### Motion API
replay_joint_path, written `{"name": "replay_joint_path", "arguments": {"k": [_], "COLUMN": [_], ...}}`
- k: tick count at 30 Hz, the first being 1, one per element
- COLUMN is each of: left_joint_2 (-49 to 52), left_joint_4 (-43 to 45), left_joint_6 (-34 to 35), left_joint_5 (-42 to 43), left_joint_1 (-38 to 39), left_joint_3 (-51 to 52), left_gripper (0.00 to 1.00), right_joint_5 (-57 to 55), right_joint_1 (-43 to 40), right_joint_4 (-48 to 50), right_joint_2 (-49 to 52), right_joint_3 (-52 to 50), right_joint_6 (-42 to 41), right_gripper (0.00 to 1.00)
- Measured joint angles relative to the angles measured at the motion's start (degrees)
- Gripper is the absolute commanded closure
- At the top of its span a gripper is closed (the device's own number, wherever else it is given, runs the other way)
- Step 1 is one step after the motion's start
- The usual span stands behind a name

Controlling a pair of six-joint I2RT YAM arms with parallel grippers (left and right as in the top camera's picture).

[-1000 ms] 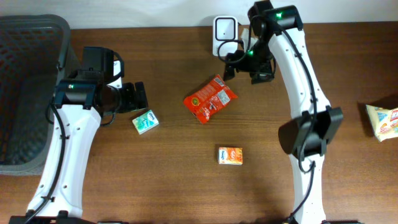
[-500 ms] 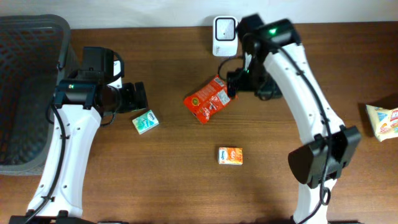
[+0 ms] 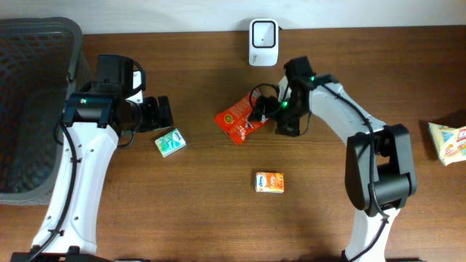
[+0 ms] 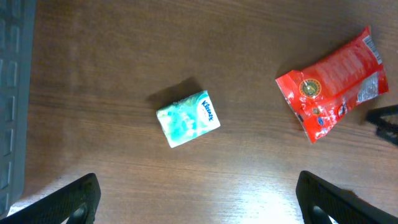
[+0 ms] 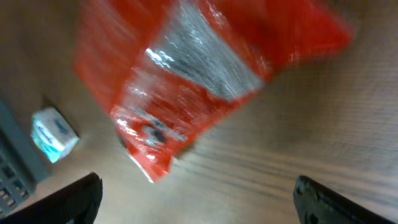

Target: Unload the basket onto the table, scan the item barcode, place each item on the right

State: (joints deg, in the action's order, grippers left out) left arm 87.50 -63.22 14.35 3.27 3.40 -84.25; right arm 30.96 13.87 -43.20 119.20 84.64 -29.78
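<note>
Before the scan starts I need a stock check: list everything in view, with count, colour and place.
table: one, brown wood, under everything
basket: one, dark grey mesh, far left
scanner: one, white, back edge, centre
snack packet: one, red, mid-table in front of the scanner
tissue pack: one, green and white, left of the snack packet
small box: one, orange, front centre
edge packet: one, yellow and white, far right, cut off by the frame
left gripper: one, black, open, beside the tissue pack, holding nothing
right gripper: one, black, open, at the snack packet's right end
</note>
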Motion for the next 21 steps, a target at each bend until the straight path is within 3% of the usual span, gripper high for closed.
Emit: {"name": "replay_joint_path", "arguments": {"k": [4, 8, 16, 21], "left_joint_2": [0.0, 0.0, 0.5, 4.7], "left_joint_4": [0.0, 0.2, 5.2, 6.1], "left_joint_6": [0.0, 0.0, 0.0, 0.0], "left_joint_5": [0.0, 0.1, 6.7, 10.5], "left_joint_1": [0.0, 0.0, 0.0, 0.0], "left_joint_3": [0.0, 0.0, 0.0, -0.1], "left_gripper": [0.01, 0.01, 0.01, 0.01], "right_joint_5": [2.2, 2.2, -6.8, -11.7], "right_joint_1": [0.0, 0.5, 6.9, 9.6], "right_joint_4": [8.3, 10.6, 14.6, 16.9], "right_joint_2": [-0.2, -0.3, -0.8, -0.8], "right_joint_3": [-4.8, -5.3, -5.4, -5.8], "right_joint_6": [-4.5, -6.5, -11.2, -15.3], "right_gripper": [0.02, 0.01, 0.15, 0.15]}}
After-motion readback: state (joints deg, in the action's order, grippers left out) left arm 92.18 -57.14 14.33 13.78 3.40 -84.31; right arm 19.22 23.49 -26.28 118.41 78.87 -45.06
